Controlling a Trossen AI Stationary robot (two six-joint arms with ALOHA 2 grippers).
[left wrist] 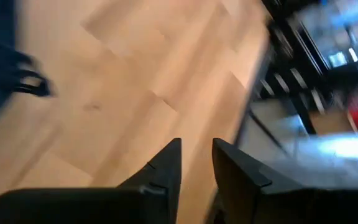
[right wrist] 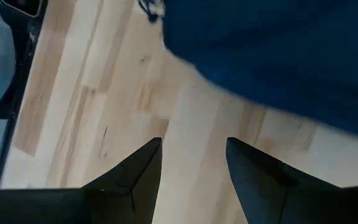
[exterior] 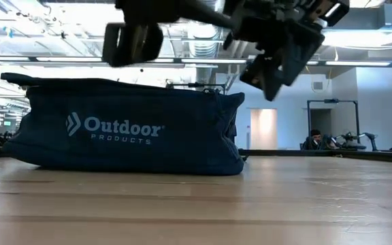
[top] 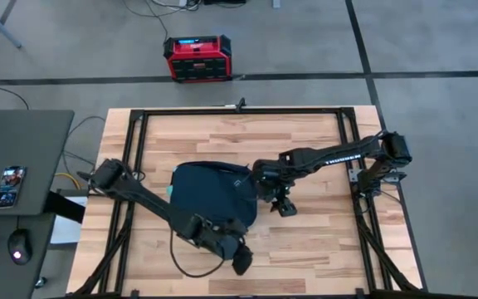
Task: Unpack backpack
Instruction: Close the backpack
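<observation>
soft navy fabric backpack (top: 212,195) lies slumped flat on pale wood-plank table (top: 305,241).

backpack (exterior: 128,129) reads "Outdoor PRODUCTS"
</observation>
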